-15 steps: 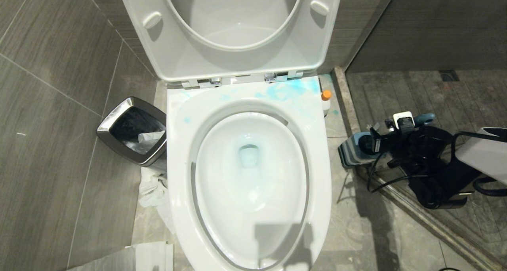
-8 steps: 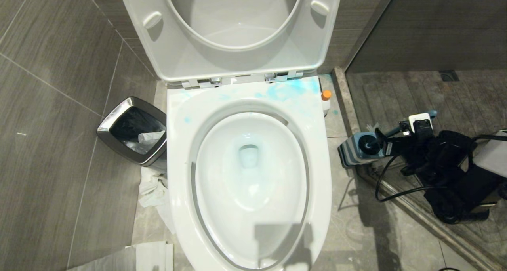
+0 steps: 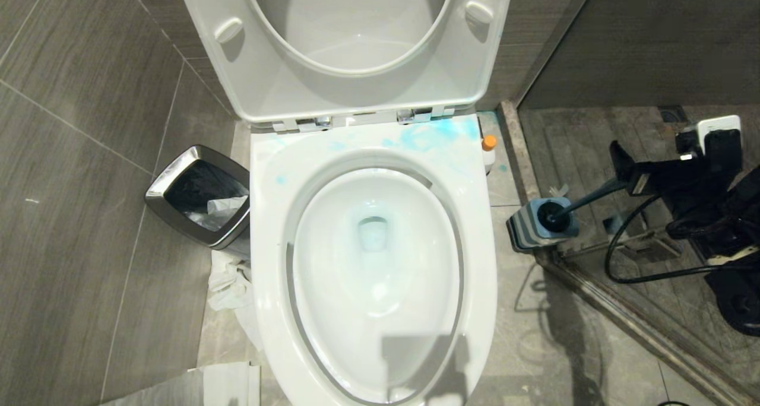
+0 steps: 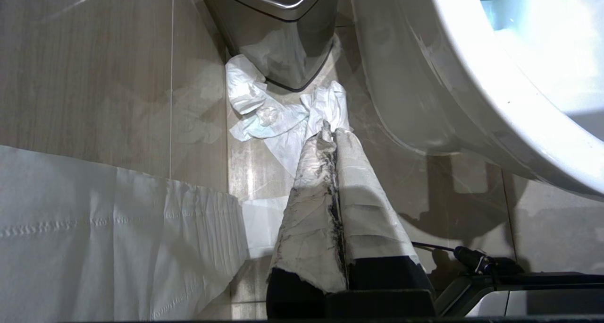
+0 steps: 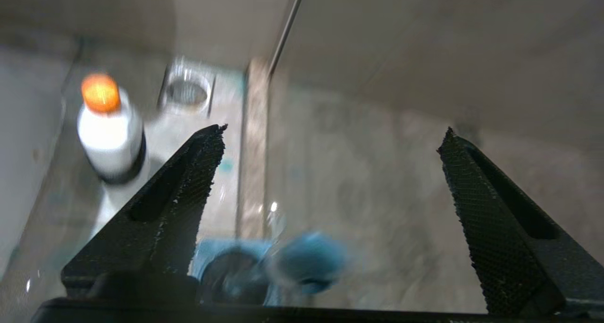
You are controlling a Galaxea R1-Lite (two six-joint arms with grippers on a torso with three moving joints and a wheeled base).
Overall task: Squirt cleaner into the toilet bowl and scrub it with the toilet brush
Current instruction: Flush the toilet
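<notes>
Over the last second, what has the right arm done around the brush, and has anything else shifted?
The right tool opened off the toilet brush handle and pulled up and away; the brush stays in its holder. Toilet, cleaner bottle, bin and the shut left tool are unchanged.

The toilet brush [image 5: 302,261] looks like a blurry blue blob. The cleaner bottle [image 3: 488,151], at two o'clock of the toilet [image 3: 475,287], is mostly hidden behind it.
</notes>
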